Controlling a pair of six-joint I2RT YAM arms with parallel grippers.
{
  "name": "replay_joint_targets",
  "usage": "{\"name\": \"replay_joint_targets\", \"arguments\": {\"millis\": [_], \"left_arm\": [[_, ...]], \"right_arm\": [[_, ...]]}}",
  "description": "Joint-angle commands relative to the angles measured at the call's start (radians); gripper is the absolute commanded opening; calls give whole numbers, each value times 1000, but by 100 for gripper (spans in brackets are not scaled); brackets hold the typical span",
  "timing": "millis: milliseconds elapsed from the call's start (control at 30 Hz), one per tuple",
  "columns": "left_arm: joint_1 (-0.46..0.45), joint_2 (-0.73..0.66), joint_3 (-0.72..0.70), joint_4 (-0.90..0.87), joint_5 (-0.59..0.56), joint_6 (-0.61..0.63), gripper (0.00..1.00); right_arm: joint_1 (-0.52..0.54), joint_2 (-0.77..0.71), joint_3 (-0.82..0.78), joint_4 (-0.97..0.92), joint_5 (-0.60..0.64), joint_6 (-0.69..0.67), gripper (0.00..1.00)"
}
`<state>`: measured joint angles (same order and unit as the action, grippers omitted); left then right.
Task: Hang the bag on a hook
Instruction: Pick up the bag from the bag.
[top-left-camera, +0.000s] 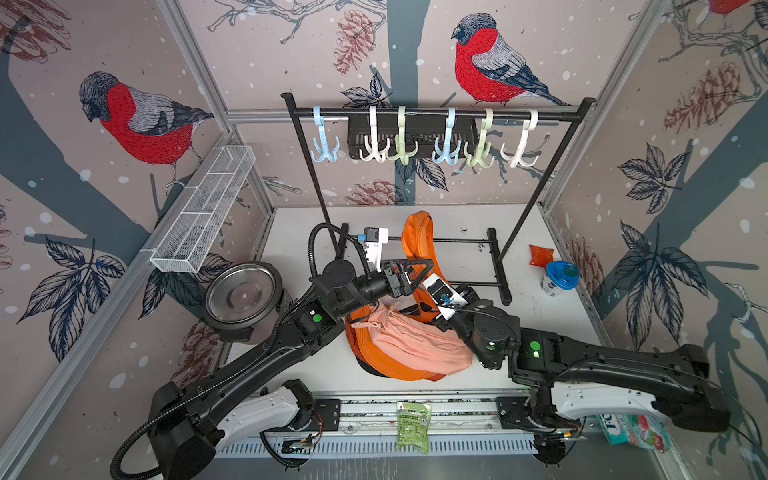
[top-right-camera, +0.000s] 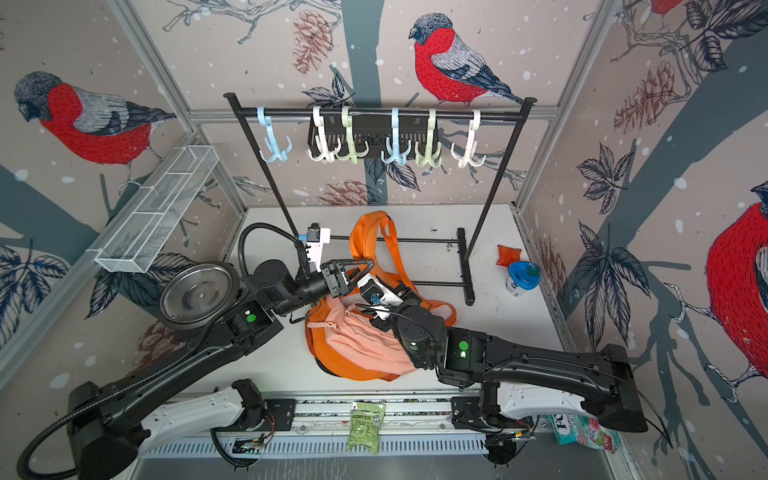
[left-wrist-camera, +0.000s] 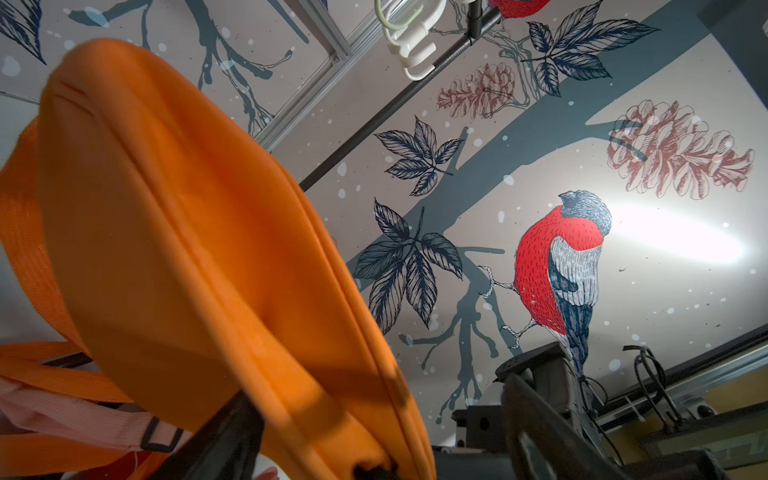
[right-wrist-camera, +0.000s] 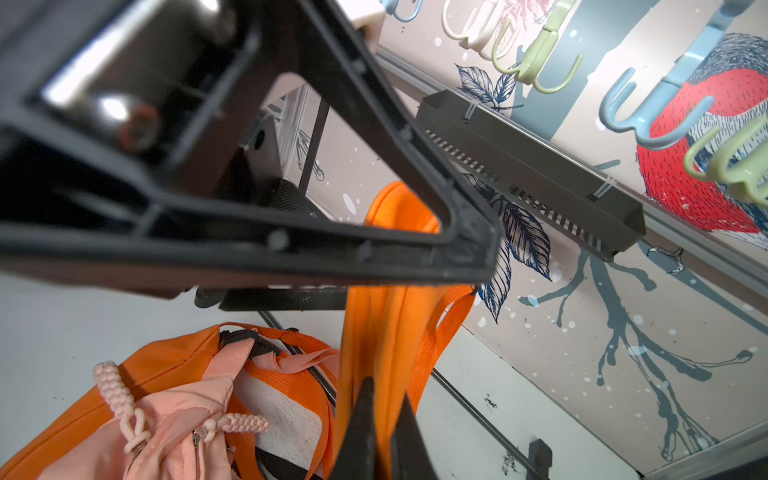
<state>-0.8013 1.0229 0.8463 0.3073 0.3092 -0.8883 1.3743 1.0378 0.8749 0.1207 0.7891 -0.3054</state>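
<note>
Lower centre of a top view: an orange bag (top-left-camera: 407, 349) with a pale pink pocket lies slumped on the white table (top-left-camera: 320, 372), not yet hung. Just above it, mid-frame, two robot arms meet at its padded shoulder strap (top-left-camera: 417, 232). At the bottom centre of the right wrist view, the right gripper (right-wrist-camera: 386, 419) is clamped on the strap, holding it raised off the table. The left wrist view shows the left gripper (left-wrist-camera: 378, 386) with fingers (left-wrist-camera: 224, 436) apart and the strap passing between them, unpinched. Farther back, upper centre, six empty hooks (top-left-camera: 446, 143) hang from a black rail (top-left-camera: 552, 114). By my judgement the strap is lifted, but looping it over a hook remains.
</note>
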Motion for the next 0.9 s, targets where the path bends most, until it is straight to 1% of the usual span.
{"name": "replay_joint_targets", "arguments": {"millis": [0,100,133,200,233,267,300,333,367,400,433,467,500,533,567,633,700,767,800,867], "left_arm": [[-3,-1,16,-50,-41,33,80],[-3,1,28,-100,-79,58,73],[-3,2,32,-118,-94,64,69],[-3,-2,36,-145,-131,77,55],[-3,-3,34,-152,-143,82,46],[-3,-3,35,-157,-153,94,34],[-3,-3,41,-173,-164,104,24],[-3,0,46,-191,-171,117,19],[-2,2,56,-210,-174,140,14],[-2,4,63,-223,-169,162,12],[-2,5,68,-230,-159,184,11],[-1,5,69,-232,-143,202,9],[-1,5,71,-235,-131,217,8],[1,6,78,-245,-120,236,5],[2,4,84,-258,-115,254,2],[4,-3,89,-272,-106,285,0],[7,-17,88,-278,-101,308,0],[11,-35,85,-277,-91,332,0],[12,-42,84,-274,-84,342,0],[14,-57,83,-266,-69,360,0]], "right_arm": [[22,34,19,44,63,-83,1],[44,67,34,22,77,-111,1],[51,76,39,11,77,-115,1],[64,93,50,-13,84,-116,1],[68,98,55,-24,86,-113,1],[72,101,61,-36,85,-107,1],[77,101,67,-46,83,-101,4],[80,99,69,-54,84,-91,8],[84,94,78,-70,81,-67,15],[84,87,92,-105,63,-25,35],[68,74,118,-162,-5,37,65],[39,54,142,-221,-107,99,74],[12,30,150,-244,-187,143,77],[-17,-8,142,-236,-263,176,82],[-44,-50,115,-205,-318,200,84],[-83,-135,58,-141,-371,226,89],[-140,-210,19,-109,-385,280,92],[-253,-263,-4,-119,-403,364,96],[-315,-275,-12,-135,-436,398,96],[-485,-290,-44,-159,-543,483,96]]}}
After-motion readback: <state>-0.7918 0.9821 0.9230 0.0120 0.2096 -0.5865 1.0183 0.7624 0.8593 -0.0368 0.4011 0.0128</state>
